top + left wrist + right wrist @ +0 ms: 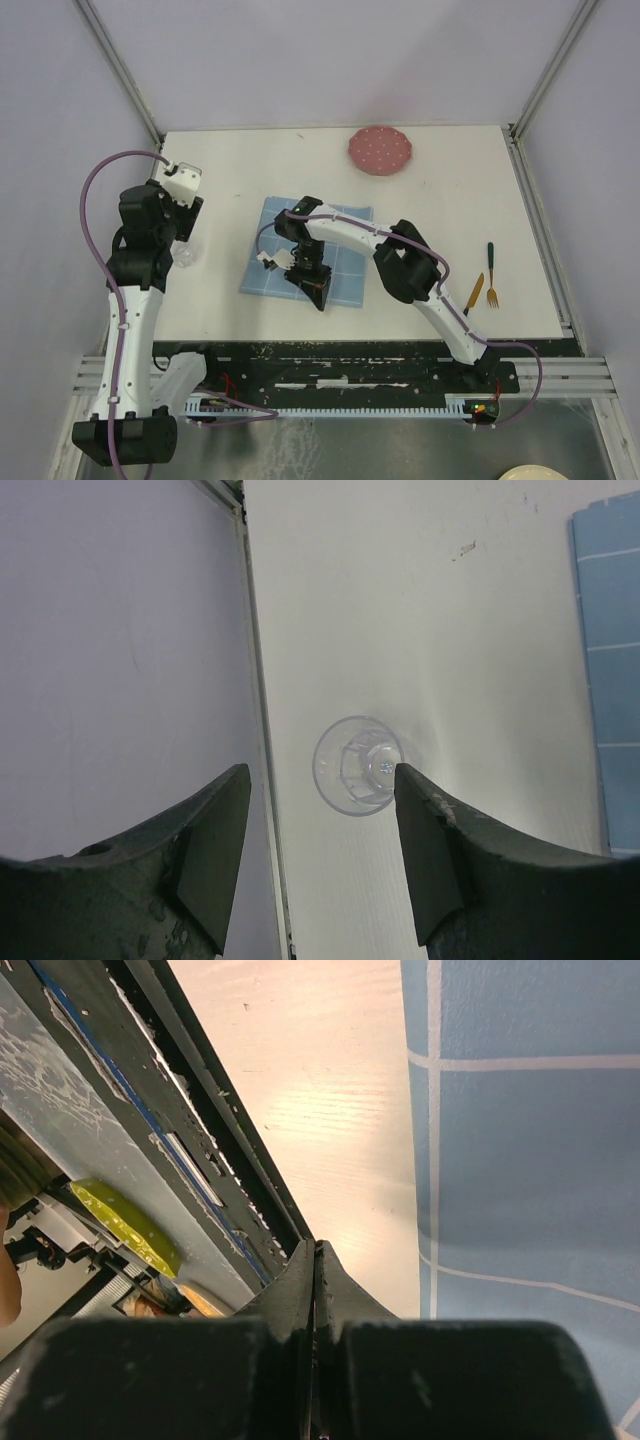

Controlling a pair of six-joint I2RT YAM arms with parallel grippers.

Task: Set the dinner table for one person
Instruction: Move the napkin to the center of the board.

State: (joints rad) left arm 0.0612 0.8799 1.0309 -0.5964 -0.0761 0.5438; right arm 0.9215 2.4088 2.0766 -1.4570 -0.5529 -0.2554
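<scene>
I'm looking down on the dinner table (430,215), a big matte white square top that fills the middle of the overhead view just beyond the arm bases, with metal rails along its sides and a few dark specks on it. A blue grid placemat (350,280) lies near its centre, a pink dotted plate (380,150) sits at the far edge, and a fork (491,275) and knife (474,293) lie on the right. My left gripper (320,775) hangs with its jaws wide apart, gripping nothing, above a clear glass (358,765) standing by the table's left edge. My right gripper (314,1255) is pinched fully closed and empty, over bare white beside the placemat's edge.
</scene>
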